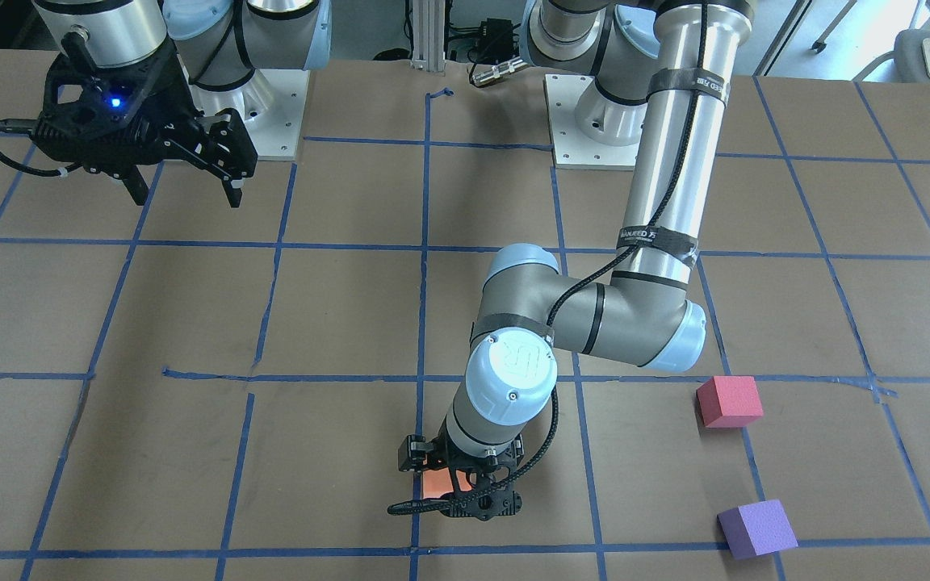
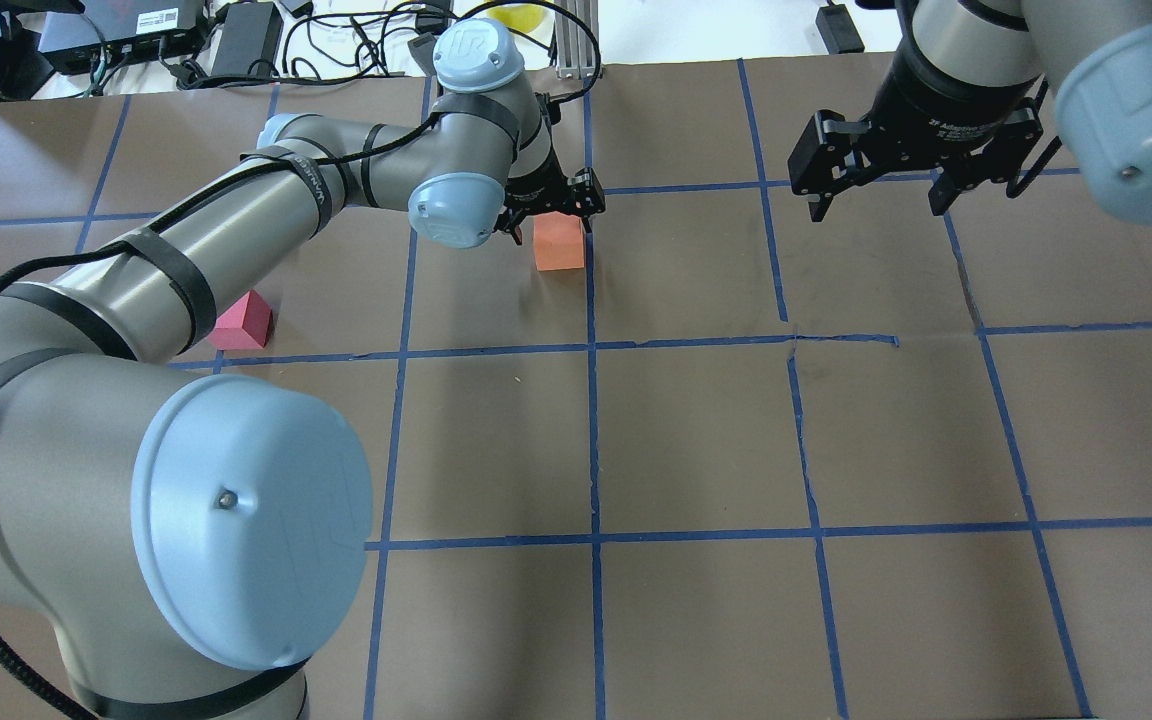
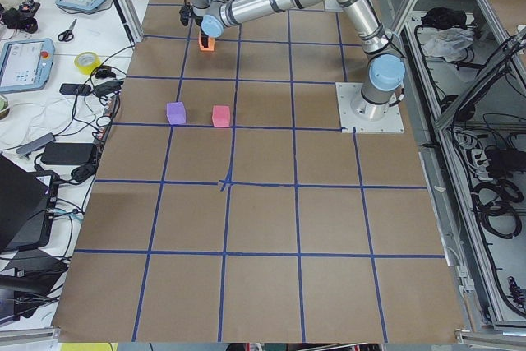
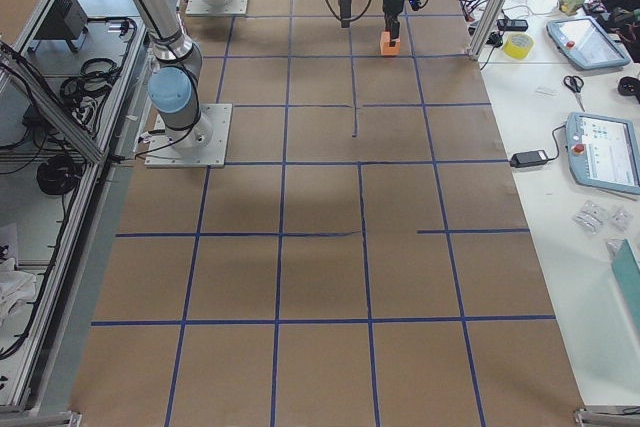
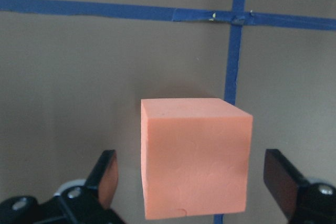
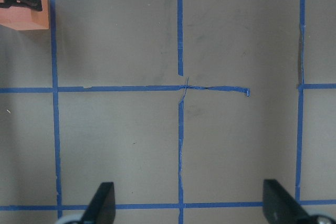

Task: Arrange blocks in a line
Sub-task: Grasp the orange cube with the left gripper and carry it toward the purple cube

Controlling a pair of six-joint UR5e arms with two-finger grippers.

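Observation:
The orange block [image 5: 195,158] sits on the brown paper beside a blue tape line, between the open fingers of my left gripper [image 5: 193,178], with a gap on each side. It also shows in the overhead view [image 2: 558,248] under that gripper [image 2: 548,212], and in the front view [image 1: 434,482]. The pinkish-red block [image 1: 729,401] and the purple block [image 1: 757,528] lie apart on the robot's left side. In the overhead view the pinkish-red block [image 2: 241,322] peeks from behind the left arm and the purple one is hidden. My right gripper [image 2: 876,195] hangs open and empty above the table.
The brown table [image 2: 696,440] carries a grid of blue tape lines. The left arm's long forearm [image 2: 236,210] stretches across the robot's left half. Cables and devices [image 2: 236,40] lie beyond the table's far edge.

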